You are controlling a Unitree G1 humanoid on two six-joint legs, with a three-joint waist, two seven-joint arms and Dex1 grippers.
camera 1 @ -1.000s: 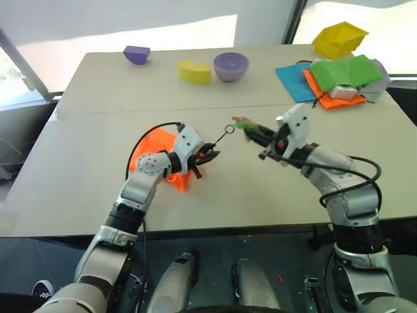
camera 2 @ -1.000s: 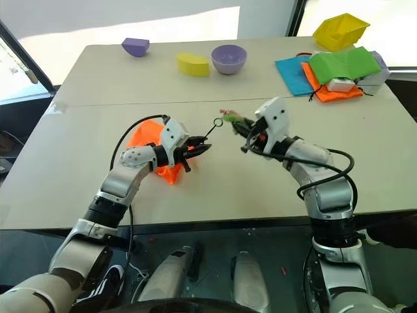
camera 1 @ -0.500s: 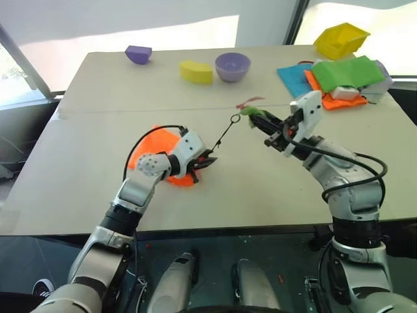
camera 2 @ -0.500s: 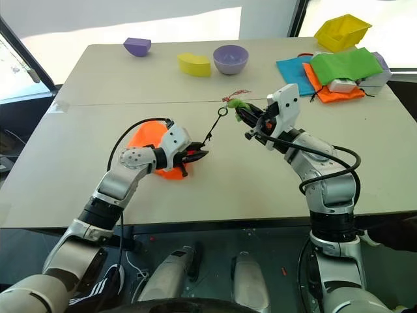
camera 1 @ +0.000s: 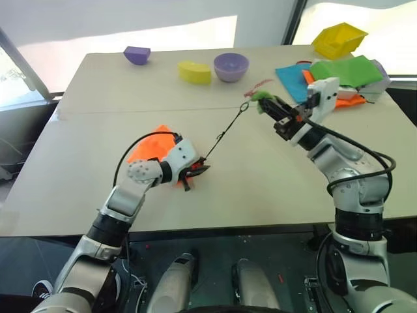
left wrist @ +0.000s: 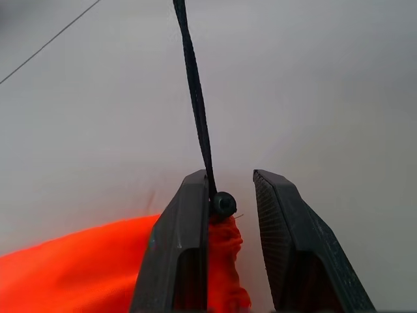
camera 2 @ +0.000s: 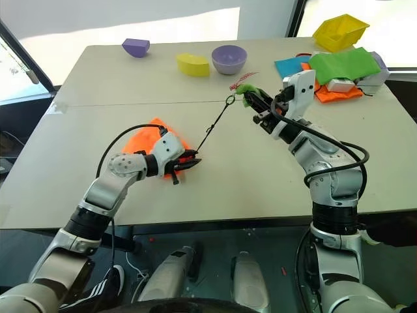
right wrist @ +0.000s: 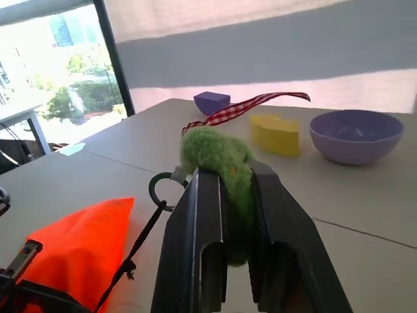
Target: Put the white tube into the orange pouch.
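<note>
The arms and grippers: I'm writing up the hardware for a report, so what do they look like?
Both arms are silver-grey metal segments with rounded joint housings and dark bands at the joints. A loose black cable loops outside each forearm. Each wrist carries a white boxy housing. The left gripper and right gripper each have two black, flat, tapering fingers, with small red details near their base.

Right gripper (right wrist: 238,195) clamps green fuzzy ball (right wrist: 218,156); dark cord (right wrist: 140,242) runs to orange pouch (right wrist: 78,238).
</note>
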